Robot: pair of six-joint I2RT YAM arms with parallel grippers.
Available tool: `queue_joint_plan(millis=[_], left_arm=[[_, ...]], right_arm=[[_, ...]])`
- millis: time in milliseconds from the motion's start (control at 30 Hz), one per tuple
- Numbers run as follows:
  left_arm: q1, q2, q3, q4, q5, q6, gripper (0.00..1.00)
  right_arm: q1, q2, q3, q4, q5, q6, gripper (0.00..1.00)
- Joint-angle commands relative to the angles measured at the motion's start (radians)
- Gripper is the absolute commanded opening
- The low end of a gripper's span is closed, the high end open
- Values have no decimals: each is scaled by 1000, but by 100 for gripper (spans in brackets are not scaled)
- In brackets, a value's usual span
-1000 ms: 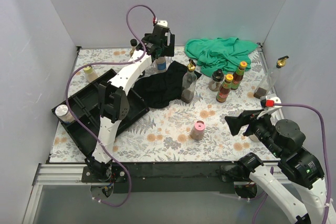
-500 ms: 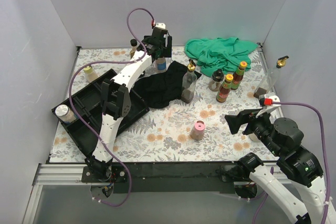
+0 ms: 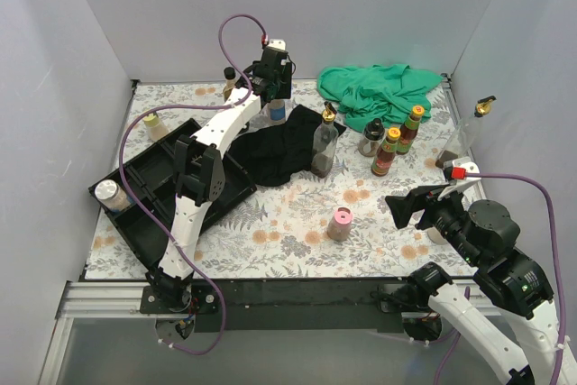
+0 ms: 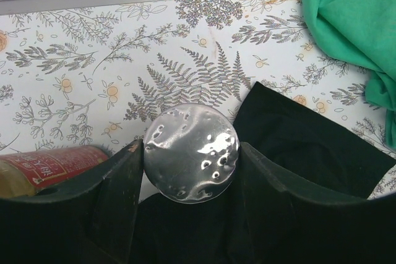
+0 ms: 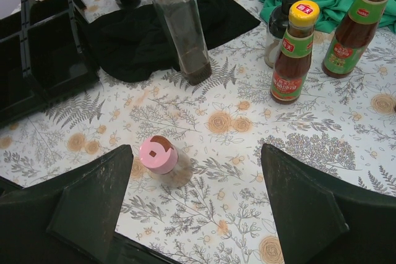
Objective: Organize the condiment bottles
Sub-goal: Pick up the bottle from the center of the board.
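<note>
Seen in the left wrist view, my left gripper (image 4: pixel 192 156) is shut on a silver-lidded shaker (image 4: pixel 185 131), a finger against each side of the lid. From the top view that gripper (image 3: pixel 273 89) hangs over the shaker (image 3: pixel 277 113) at the back, by the black cloth (image 3: pixel 284 146). My right gripper (image 5: pixel 197 153) is open, empty, above the table right of a pink-lidded shaker (image 5: pixel 158 154). Beyond it stand a clear gold-spouted bottle (image 5: pixel 182 29), two orange-capped red sauces (image 5: pixel 292 54) (image 5: pixel 356 29) and a dark-lidded jar (image 5: pixel 279 26).
A black compartmented tray (image 3: pixel 149 173) lies at the left with a pale-lidded shaker (image 3: pixel 109 194) in it. A yellow-lidded shaker (image 3: pixel 153 123) and a black-capped bottle (image 3: pixel 229 81) stand behind it. A green cloth (image 3: pixel 379 92) is heaped at the back right, a gold-spouted bottle (image 3: pixel 464 137) by the right wall.
The left jaws have closed in from wide open onto the silver lid. The right gripper has drifted slightly to the left, still open.
</note>
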Motion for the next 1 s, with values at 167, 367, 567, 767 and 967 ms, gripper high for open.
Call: queue_joint_plan(millis=[167, 367, 567, 767, 967], left_arm=[[6, -118, -10, 14, 49, -24, 0], [5, -183, 27, 19, 62, -41, 0], [-9, -285, -8, 1, 59, -38, 0], [-26, -444, -59, -79, -23, -42, 0], [-26, -726, -284, -185, -96, -128, 0]], right_arm=[[6, 7, 13, 48, 10, -9, 93], [6, 0, 13, 53, 11, -8, 93], [6, 0, 18, 56, 28, -11, 93], [6, 2, 52, 53, 30, -12, 92], [4, -10, 72, 52, 20, 0, 92]])
